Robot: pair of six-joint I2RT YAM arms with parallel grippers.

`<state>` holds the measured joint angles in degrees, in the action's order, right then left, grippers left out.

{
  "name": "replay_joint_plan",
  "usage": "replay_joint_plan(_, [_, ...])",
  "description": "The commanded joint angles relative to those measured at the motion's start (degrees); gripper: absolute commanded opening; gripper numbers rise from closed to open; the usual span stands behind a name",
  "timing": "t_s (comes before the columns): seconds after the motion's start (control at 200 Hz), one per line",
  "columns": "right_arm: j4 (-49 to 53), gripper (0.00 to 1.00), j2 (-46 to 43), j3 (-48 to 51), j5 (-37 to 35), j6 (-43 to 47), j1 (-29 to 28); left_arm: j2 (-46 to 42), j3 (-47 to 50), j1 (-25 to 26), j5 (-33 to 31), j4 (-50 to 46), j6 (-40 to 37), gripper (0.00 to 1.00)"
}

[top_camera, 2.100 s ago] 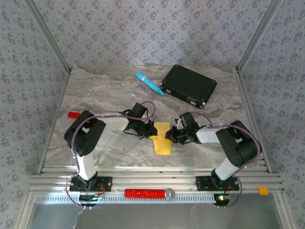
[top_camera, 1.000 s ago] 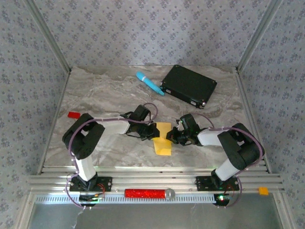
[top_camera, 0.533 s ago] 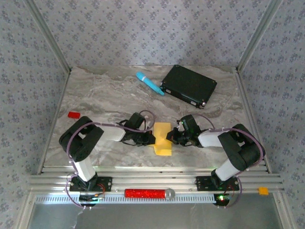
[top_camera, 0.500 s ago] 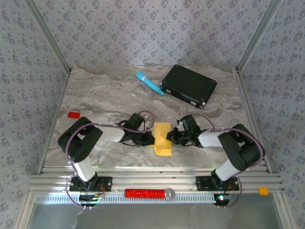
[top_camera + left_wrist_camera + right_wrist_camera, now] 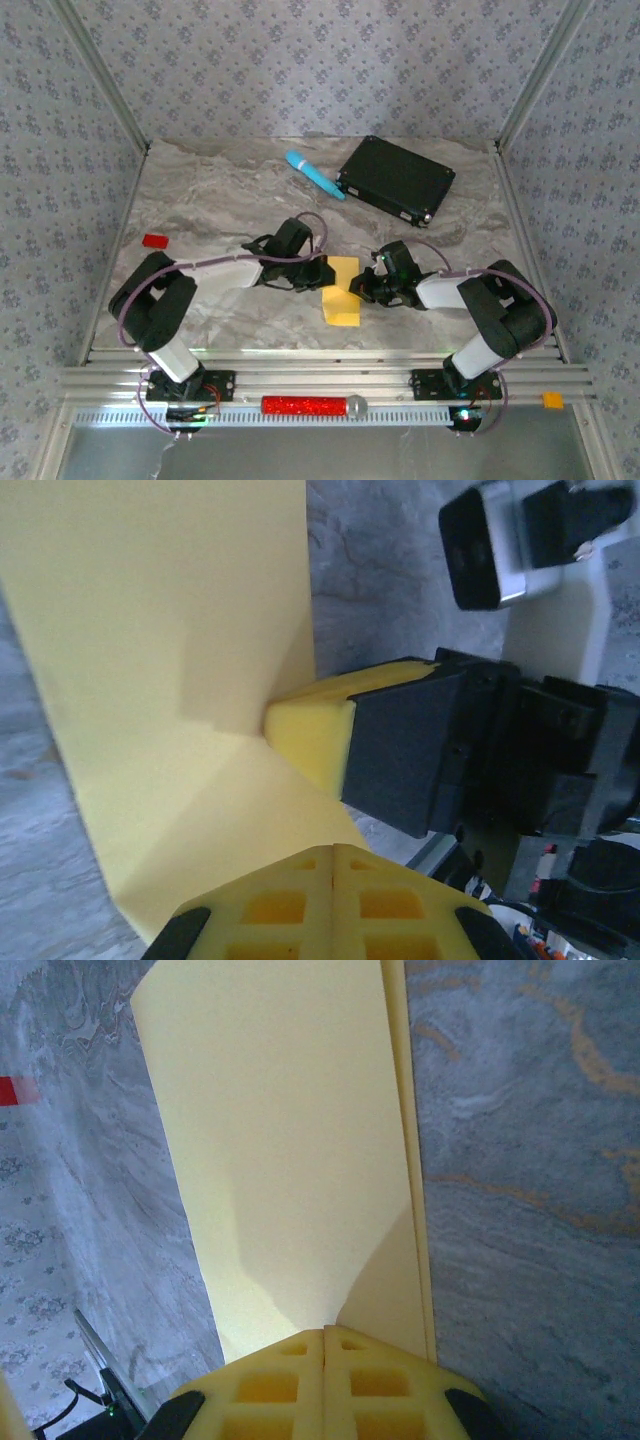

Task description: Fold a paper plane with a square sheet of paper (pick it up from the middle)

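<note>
The square sheet of paper (image 5: pixel 342 308) is yellow and lies on the marble table, folded lengthwise into a narrow strip. In the right wrist view the sheet of paper (image 5: pixel 290 1140) shows a thin offset edge along its right side. My left gripper (image 5: pixel 321 275) is shut, its tips raised at the strip's left edge. My right gripper (image 5: pixel 358 291) is also shut and presses on the right edge, opposite the left one. In the left wrist view the paper (image 5: pixel 170 630) shows creases, and the left gripper (image 5: pixel 333 852) faces the right gripper's yellow fingertip (image 5: pixel 310 730) across it.
A black flat box (image 5: pixel 396 180) and a light-blue cylinder (image 5: pixel 314 174) lie at the back of the table. A small red block (image 5: pixel 154 241) sits at the left. A red roller (image 5: pixel 305 405) rests on the front rail.
The left gripper drew toward the near edge along the paper's left side, then slid back away, rising a little. The right gripper and the paper barely moved.
</note>
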<state>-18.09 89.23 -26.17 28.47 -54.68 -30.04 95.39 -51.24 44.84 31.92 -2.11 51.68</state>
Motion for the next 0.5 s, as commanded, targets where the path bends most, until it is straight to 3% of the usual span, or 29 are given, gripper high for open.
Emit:
replay_joint_plan(0.0, [12.9,0.0,2.6,3.4,-7.2,0.1,0.2,4.0,0.8,1.3,2.5,1.1,1.7,0.0])
replay_joint_plan(0.235, [12.7,0.0,2.5,3.8,-7.4,-0.1,0.2,6.9,6.4,1.5,1.6,2.6,-0.2,0.0])
replay_joint_plan(0.495, [12.8,0.0,2.2,4.3,-7.6,-0.2,0.1,2.1,16.2,1.5,-2.2,0.0,-5.2,0.0])
